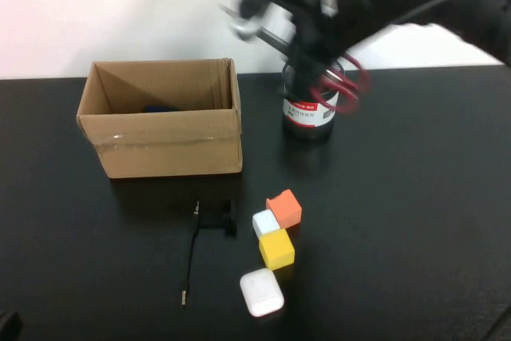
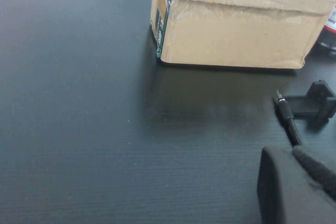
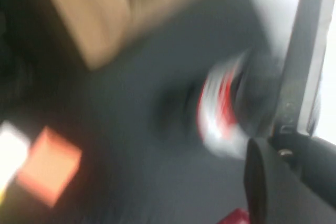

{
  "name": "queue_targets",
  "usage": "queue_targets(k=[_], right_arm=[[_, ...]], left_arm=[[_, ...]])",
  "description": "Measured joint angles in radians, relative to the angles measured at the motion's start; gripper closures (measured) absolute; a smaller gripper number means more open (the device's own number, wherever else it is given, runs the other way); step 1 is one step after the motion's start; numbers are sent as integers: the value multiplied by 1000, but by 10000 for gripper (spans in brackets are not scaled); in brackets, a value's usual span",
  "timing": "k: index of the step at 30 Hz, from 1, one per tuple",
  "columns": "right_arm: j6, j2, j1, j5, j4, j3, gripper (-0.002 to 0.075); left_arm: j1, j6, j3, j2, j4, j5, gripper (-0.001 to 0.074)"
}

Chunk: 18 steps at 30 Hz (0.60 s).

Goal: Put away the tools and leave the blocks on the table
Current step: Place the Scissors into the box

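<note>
Red-handled steel scissors [image 1: 339,85] are held aloft by the right end effector [image 1: 307,49], pinched on them, above a dark labelled jar [image 1: 308,113] | thin black rod tool [image 1: 192,253] lies on the matte black surface [image 1: 415,221] before an open cardboard box [image 1: 164,121] | orange cube [image 1: 284,208], white cube [image 1: 266,223], yellow cube [image 1: 276,249] are clustered, touching, beside a white rounded case [image 1: 262,291] | left end effector [image 2: 296,190] is low near the rod; fingers shut on nothing.

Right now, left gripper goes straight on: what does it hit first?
Likely the cardboard box, passing above the thin black rod. Left gripper sits low near-left; right gripper carries red-handled scissors over the jar.
</note>
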Motion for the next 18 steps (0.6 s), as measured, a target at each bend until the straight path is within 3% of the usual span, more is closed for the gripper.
queue_targets(k=[10, 18], right_arm=[[4, 195, 98, -364, -106, -112, 733], [34, 316, 113, -486, -231, -112, 724]], left_arm=[[0, 0, 0, 0, 0, 0, 731], [0, 0, 0, 0, 2, 0, 731]])
